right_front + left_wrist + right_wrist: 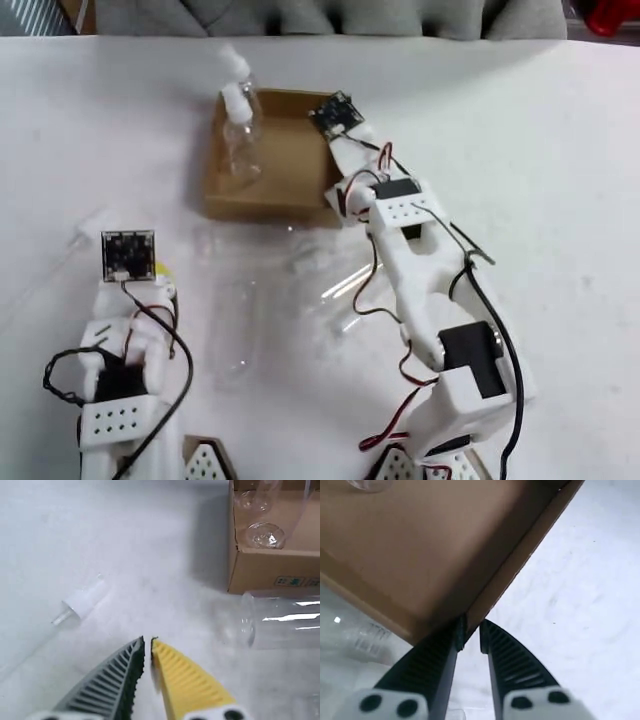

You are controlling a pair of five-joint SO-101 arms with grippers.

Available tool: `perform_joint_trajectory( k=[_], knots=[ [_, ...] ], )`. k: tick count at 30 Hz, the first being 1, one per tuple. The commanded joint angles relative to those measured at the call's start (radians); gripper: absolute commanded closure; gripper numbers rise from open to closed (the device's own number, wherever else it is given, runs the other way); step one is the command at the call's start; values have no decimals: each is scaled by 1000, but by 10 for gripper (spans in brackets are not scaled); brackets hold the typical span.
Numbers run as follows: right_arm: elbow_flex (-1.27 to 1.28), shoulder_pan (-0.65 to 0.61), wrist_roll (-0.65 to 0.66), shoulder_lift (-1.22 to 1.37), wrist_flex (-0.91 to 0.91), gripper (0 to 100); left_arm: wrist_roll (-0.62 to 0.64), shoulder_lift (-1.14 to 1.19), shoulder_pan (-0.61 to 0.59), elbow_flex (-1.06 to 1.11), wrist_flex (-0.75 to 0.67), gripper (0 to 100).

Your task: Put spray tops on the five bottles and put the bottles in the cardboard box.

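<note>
The cardboard box [285, 160] sits at the table's middle back. In its left part stand clear bottles [241, 130] with white spray tops; their bases show in the left wrist view [264, 533]. My right gripper [470, 624] is at the box's front right corner [338, 208], black fingers shut on the box wall [520, 560]. My left gripper [148, 641], grey and yellow, is shut and holds nothing, low over the table. A loose white spray top [81, 600] lies beyond it to the left [90, 226]. A clear bottle without a top [282, 620] lies in front of the box.
More clear bottles [335, 290] lie on the white table between the two arms, hard to make out. The left arm [120, 390] is at the front left. Bare table spreads to the right of the box [580, 605].
</note>
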Motion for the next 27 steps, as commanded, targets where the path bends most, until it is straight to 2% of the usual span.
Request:
perform_joint_trajectory(
  k=[1, 7, 27],
  knots=[
    [-12, 28, 38, -53, 21, 982, -14, -22, -5, -2, 2, 973],
    [-11, 81, 40, -90, 22, 982, -14, -22, -5, -2, 2, 973],
    [-11, 77, 41, -163, 203, 982, -14, -22, -4, -2, 2, 973]
  ],
)
